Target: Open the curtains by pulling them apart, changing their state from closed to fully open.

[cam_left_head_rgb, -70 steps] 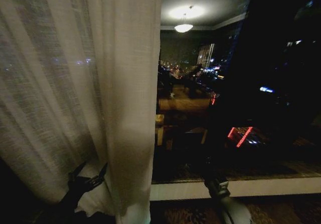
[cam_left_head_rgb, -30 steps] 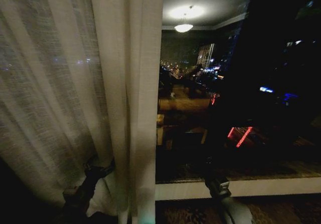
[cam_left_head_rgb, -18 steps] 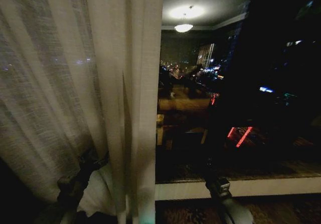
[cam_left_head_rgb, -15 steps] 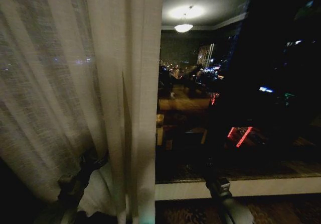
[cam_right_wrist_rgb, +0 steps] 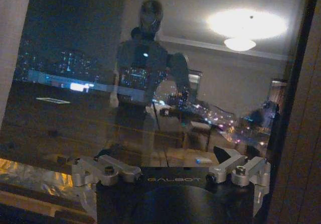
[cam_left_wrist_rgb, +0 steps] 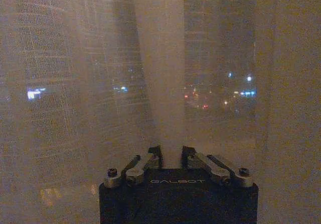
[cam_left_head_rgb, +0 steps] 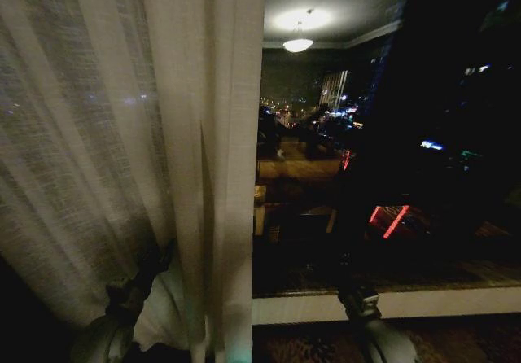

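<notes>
A sheer off-white curtain point(cam_left_head_rgb: 122, 135) hangs in pleats over the left half of the window, its free edge near the middle. My left gripper point(cam_left_head_rgb: 159, 255) is low against that panel. In the left wrist view the gripper point(cam_left_wrist_rgb: 171, 151) has its fingers drawn close on a vertical fold of the curtain point(cam_left_wrist_rgb: 160, 83). My right gripper point(cam_left_head_rgb: 352, 277) is held low before the bare dark glass, apart from any fabric. The right wrist view shows this gripper point(cam_right_wrist_rgb: 168, 166) with its fingers spread wide and nothing between them.
The uncovered window glass point(cam_left_head_rgb: 342, 176) reflects the room, a ceiling lamp point(cam_left_head_rgb: 298, 44) and the robot itself point(cam_right_wrist_rgb: 145, 58). A white sill point(cam_left_head_rgb: 423, 302) runs along the bottom of the window, with patterned carpet below. City lights show through the sheer fabric.
My left gripper, earlier open by the curtain's lower folds, has moved into the fabric and shut on a pleat. The curtain's edge has barely shifted. The right arm has stayed put.
</notes>
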`<state>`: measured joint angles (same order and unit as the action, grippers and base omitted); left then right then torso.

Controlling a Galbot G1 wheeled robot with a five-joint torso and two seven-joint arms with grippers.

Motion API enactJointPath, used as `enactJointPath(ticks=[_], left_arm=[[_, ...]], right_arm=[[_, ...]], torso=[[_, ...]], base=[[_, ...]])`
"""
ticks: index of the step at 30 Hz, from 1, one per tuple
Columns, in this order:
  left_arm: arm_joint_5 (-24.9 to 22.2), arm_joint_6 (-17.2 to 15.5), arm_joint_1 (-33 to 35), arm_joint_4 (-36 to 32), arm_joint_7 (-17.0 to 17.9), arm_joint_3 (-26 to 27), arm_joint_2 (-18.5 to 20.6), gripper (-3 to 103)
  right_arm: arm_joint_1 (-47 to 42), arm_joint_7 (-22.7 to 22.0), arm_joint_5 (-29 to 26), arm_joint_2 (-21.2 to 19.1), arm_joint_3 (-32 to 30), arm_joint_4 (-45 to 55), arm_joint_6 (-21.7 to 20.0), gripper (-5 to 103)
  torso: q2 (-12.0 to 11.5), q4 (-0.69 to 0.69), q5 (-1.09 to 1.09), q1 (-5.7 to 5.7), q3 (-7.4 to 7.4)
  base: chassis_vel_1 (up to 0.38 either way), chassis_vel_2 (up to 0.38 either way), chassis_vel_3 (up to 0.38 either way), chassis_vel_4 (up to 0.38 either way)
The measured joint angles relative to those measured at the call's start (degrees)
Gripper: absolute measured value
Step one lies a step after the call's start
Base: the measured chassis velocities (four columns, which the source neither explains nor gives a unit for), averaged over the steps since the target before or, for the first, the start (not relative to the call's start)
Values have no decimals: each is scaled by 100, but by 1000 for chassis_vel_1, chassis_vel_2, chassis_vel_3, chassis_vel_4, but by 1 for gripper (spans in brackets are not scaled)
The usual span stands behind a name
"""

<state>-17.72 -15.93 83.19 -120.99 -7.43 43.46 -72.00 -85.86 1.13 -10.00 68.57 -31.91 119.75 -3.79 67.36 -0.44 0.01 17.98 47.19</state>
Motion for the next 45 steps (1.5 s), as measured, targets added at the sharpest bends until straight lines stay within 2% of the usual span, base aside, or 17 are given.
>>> enactJointPath(ticks=[1, 4, 6, 12, 17, 20, 22, 26, 27, 29, 34, 37, 40, 41, 42, 44, 45], left_arm=[[0, 0, 0, 0, 0, 0, 0, 22], [-90, -14, -5, -32, 1, 28, 52, 5], [-103, -20, -6, -36, 4, 36, 62, 2], [-151, -27, -5, -52, 53, 114, 54, 0], [-249, -30, -20, -30, 368, 354, 41, 0], [-383, -27, 25, 55, 775, 801, 92, 0], [-441, -22, 41, 90, 908, 939, 119, 0], [-807, -8, 126, 354, 1590, 1727, 248, 0], [-807, -8, 126, 354, 1590, 1727, 248, 0], [-1013, -6, 211, 544, 2060, 2180, 327, 0], [-1160, 43, 335, 751, 2528, 2627, 470, 0], [-1200, 26, 447, 709, 2558, 2709, 506, -2], [-1193, -7, 533, 587, 2520, 2680, 476, 8], [-1184, -32, 597, 486, 2366, 2651, 428, 14], [-1176, -36, 633, 427, 2245, 2637, 401, 14], [-1060, -25, 764, 179, 1762, 2520, 281, 24], [-1060, -25, 764, 179, 1762, 2520, 281, 24]], right_arm=[[0, 0, 0, 0, 0, 0, 0, 100], [-1, 7, 0, 26, -10, -2, 22, 100], [-2, 7, 0, 34, -10, -2, 23, 100], [5, 9, 3, 87, -11, -2, 24, 100], [26, 13, 5, 85, -11, -33, 27, 100], [77, 19, 6, 80, 10, -75, 28, 100], [89, 21, 7, 82, 24, -85, 28, 100], [154, 32, 43, 107, 170, -122, 30, 100], [154, 32, 43, 107, 170, -122, 30, 100], [207, 34, 88, 124, 271, -140, 31, 100], [272, 35, 139, 152, 409, -154, 29, 100], [278, 35, 170, 176, 484, -155, 14, 100], [264, 33, 188, 193, 496, -148, 9, 100], [244, 31, 197, 202, 495, -138, 8, 100], [231, 29, 200, 206, 492, -132, 8, 100], [181, 18, 202, 211, 465, -99, 7, 100], [181, 18, 202, 211, 465, -99, 7, 100]], torso=[[0, 0, 0, 0, 0], [0, 0, 0, 0, 0], [0, 0, 0, 0, 0], [0, 0, 0, 0, 0], [0, -1, -1, 0, 0], [0, 0, -1, 0, 0], [0, 0, -1, 0, 0], [0, 0, -1, 0, 0], [0, 0, -1, 0, 0], [0, 0, -1, 0, 0], [0, 2, -2, 0, 0], [0, 1, -2, 0, 0], [0, 0, 0, 0, 0], [0, 0, -1, 0, 0], [0, 0, -1, 0, 0], [0, 0, 0, 0, 0], [0, 0, 0, 0, 0]], base=[[0, 0, 0, 0], [0, 0, 0, 0], [0, 0, 0, 0], [0, 0, 0, 0], [0, 0, 0, 0], [0, 0, 0, 0], [0, 0, 0, 0], [0, 0, 0, 0], [0, 0, 0, 0], [0, 0, 0, 0], [0, 0, 0, 0], [0, 0, 0, 0], [0, 0, 0, 0], [0, 0, 0, 0], [0, 0, 0, 0], [0, 0, 0, 0], [0, 0, 0, 0]])
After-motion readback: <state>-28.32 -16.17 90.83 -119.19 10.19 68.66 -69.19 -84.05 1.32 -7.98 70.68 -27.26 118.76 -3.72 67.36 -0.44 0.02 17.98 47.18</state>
